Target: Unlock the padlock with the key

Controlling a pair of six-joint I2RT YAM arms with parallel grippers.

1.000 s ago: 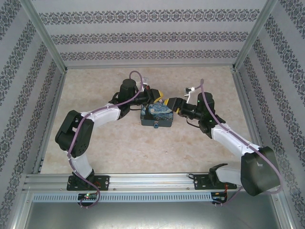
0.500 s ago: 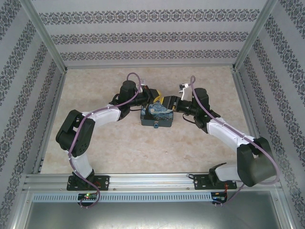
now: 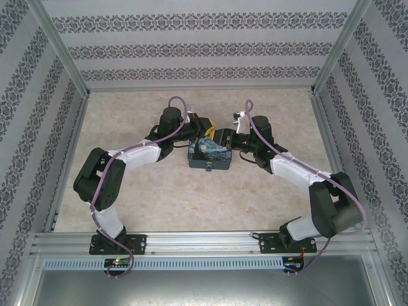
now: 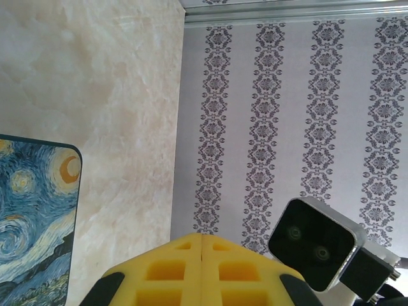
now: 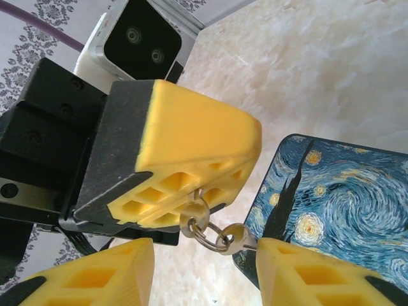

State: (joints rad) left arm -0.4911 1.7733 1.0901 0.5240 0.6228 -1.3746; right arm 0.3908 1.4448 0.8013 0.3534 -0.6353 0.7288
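The left hand (image 5: pixel 210 185) has its yellow fingers pressed fully together. In the right wrist view they pinch a small silver key at their underside. A ring links to it, and from that hangs another key (image 5: pixel 234 238), a thin silvery piece whose shaft points toward the right hand's far finger.

The right hand (image 5: pixel 204 252) is about half open and grips nothing. Its two yellow fingers (image 5: pixel 95 277) stand either side of the hanging key. Whether either one touches the key cannot be told.

From above, both hands meet tip to tip over the far edge of the tin (image 3: pixel 210 154), the left hand (image 3: pixel 205 126) just beyond the right hand (image 3: pixel 220 136). The tin lies flat on the pale marbled counter (image 3: pixel 159 191). Its lid carries a printed picture of a swirling starry night, with blue sky, yellow stars, a crescent moon and a dark cypress.

The padlock (image 3: pixel 209 169) shows as a blue speck at the middle of the tin's near side, well apart from the keys. It hangs from the tin.

The left wrist view shows its own closed fingers (image 4: pixel 201 268), a corner of the tin and the other arm's wrist camera (image 4: pixel 315 245) against the patterned wall (image 4: pixel 287 95).
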